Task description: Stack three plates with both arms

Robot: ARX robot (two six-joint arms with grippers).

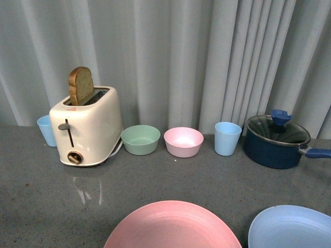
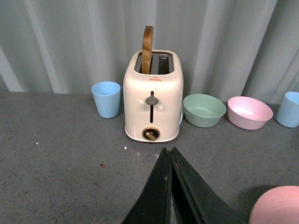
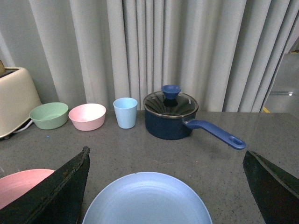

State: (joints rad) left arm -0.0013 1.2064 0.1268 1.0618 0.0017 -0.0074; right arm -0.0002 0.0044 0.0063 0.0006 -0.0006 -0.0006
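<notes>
The pink plate [image 1: 173, 227] lies at the front middle of the grey counter. The light blue plate [image 1: 292, 227] lies to its right, a small gap between them. The beige plate is out of view. Neither arm shows in the front view. In the left wrist view my left gripper [image 2: 169, 150] is shut and empty above the counter, short of the toaster, with the pink plate's edge [image 2: 278, 207] beside it. In the right wrist view my right gripper [image 3: 166, 156] is open wide, its fingers either side of the light blue plate [image 3: 147, 200]; the pink plate [image 3: 21, 184] is beside it.
Along the back stand a light blue cup [image 1: 46, 129], a cream toaster [image 1: 88, 126] with a bread slice, a green bowl [image 1: 140, 139], a pink bowl [image 1: 183, 141], another light blue cup [image 1: 227, 138] and a dark blue lidded pot [image 1: 276, 140] with its handle pointing right. Curtains hang behind.
</notes>
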